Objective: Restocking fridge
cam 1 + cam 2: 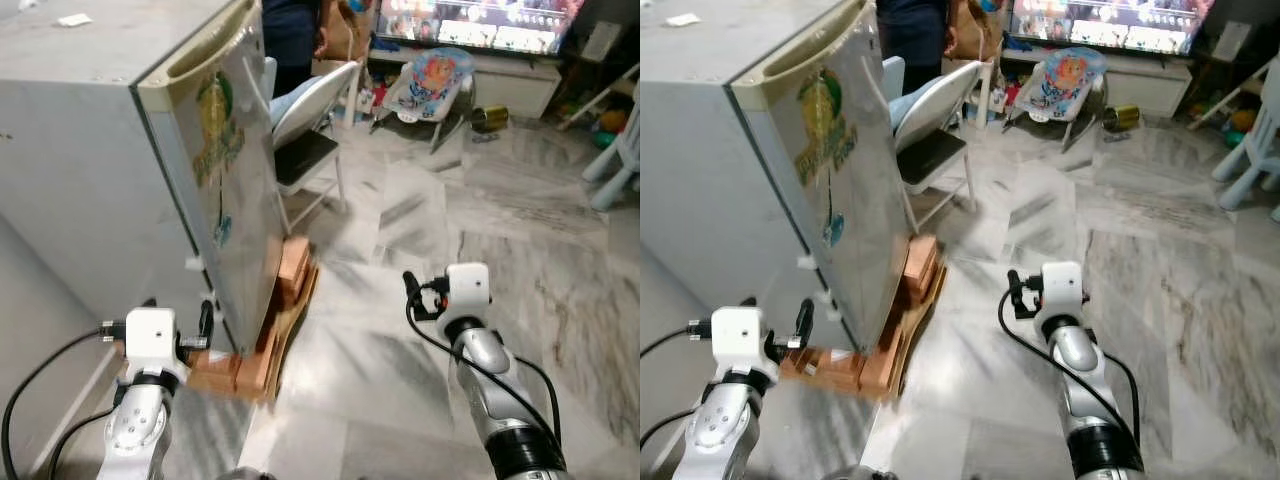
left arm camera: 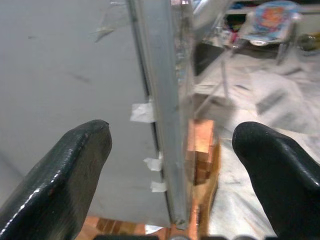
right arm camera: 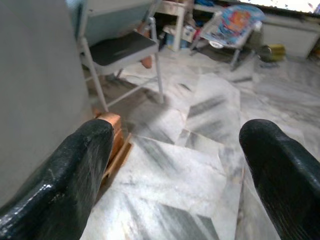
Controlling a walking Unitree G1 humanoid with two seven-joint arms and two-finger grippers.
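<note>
1. One grey fridge (image 1: 90, 180) standing at left on wooden blocks (image 1: 250, 365), door (image 1: 235, 170) shut, stickers on the door front, cream handle strip along its top edge.
2. Three bits of white tape (image 2: 142, 112) stuck along the fridge side near the door seam, seen from the left wrist.
3. Left hand (image 2: 172, 165) low beside the fridge's bottom corner, two black fingers (image 2: 65, 170) spread wide apart, door edge lined up between them, nothing gripped.
4. Right hand (image 3: 175, 170) out over the marble floor (image 1: 420, 230), well apart from the fridge, two fingers (image 3: 282, 165) spread apart, holding nothing.
5. One folding chair (image 1: 310, 130) just behind the fridge door, dark seat, pale back.
6. One person (image 1: 290, 35) in dark clothing standing beyond the chair, partly cut off at the top.
7. One baby bouncer (image 1: 430, 85) with colourful fabric further back, in front of a low white TV unit (image 1: 510, 85).
8. One screen (image 1: 470, 22) lit up on that unit.
9. One pale blue plastic chair (image 1: 620, 150) at far right edge, partly cut off.
</note>
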